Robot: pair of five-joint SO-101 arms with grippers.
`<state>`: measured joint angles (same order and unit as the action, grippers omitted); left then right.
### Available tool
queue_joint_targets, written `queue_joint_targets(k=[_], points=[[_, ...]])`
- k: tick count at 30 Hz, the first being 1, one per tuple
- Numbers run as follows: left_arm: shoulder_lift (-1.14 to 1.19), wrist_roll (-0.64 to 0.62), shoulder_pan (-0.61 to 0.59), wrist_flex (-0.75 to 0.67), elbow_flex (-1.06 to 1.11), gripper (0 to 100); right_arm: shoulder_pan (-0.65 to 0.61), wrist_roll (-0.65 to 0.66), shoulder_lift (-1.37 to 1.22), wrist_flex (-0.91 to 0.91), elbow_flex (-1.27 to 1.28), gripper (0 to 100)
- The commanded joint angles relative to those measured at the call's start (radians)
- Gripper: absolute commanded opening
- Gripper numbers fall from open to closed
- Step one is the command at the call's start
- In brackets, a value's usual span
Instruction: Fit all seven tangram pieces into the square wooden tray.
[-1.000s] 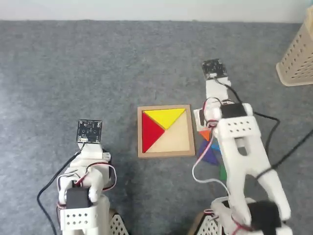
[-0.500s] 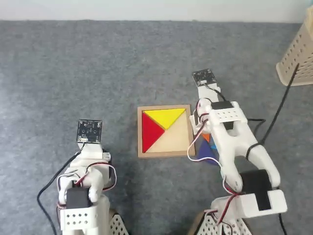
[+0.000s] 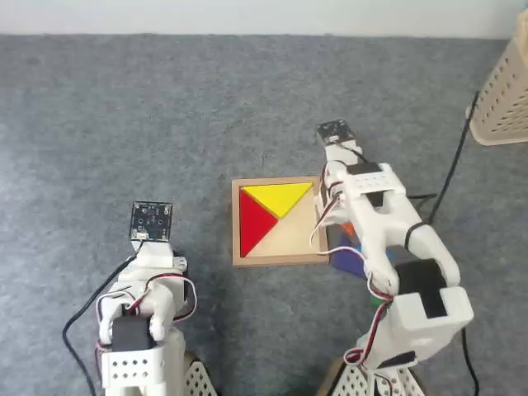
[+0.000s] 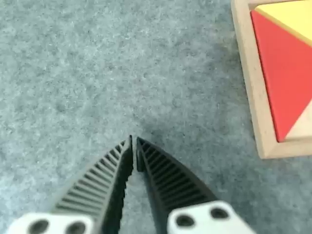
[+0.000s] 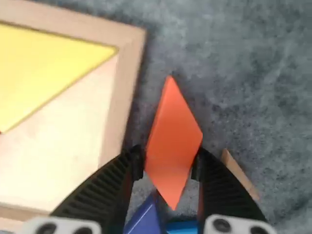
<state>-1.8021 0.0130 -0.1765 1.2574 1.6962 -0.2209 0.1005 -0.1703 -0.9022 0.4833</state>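
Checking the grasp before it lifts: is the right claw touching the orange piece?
Touching. The right wrist view shows the right claw pressing both side edges of the orange piece.

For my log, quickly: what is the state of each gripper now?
Left gripper: shut, holding nothing.
Right gripper: shut on the orange piece.

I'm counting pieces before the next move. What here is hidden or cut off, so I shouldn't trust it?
High view: the right arm covers the loose pieces beside the tray; only slivers show, so no count.
Right wrist view: the blue piece is cut off by the frame edge and the right hand, which also hides part of the tan piece.
Whether the gripped orange piece is off the carpet is unclear.
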Motion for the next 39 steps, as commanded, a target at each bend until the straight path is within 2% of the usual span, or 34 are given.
queue_joint_targets(k=[1, 7, 9, 14, 18, 22, 29, 39], points=[[-0.017, -0.009, -0.003, 0.005, -0.012, 1, 0.073, 0.006, -0.004, -0.001, -0.051, 17.0], [-0.017, -0.009, -0.003, 0.005, -0.012, 1, 0.108, 0.015, -0.001, -0.013, -0.071, 17.3], [-0.017, -0.009, -0.003, 0.005, -0.012, 1, 0.114, 0.051, 0.002, -0.067, -0.101, 18.0], [-0.017, -0.009, -0.003, 0.005, -0.012, 1, 0.076, 0.089, 0.076, -0.151, -0.117, 25.3], [-0.017, -0.009, -0.003, 0.005, -0.012, 1, 0.045, 0.097, 0.185, -0.143, -0.069, 25.5], [-0.017, -0.009, -0.003, 0.005, -0.012, 1, 0.031, 0.163, 0.236, -0.050, 0.006, 25.4], [-0.017, -0.009, -0.003, 0.005, -0.012, 1, 0.031, 0.226, 0.122, 0.001, 0.014, 25.4], [-0.017, -0.009, -0.003, 0.005, -0.012, 1, -0.016, 0.216, 0.031, -0.008, -0.041, 25.4]])
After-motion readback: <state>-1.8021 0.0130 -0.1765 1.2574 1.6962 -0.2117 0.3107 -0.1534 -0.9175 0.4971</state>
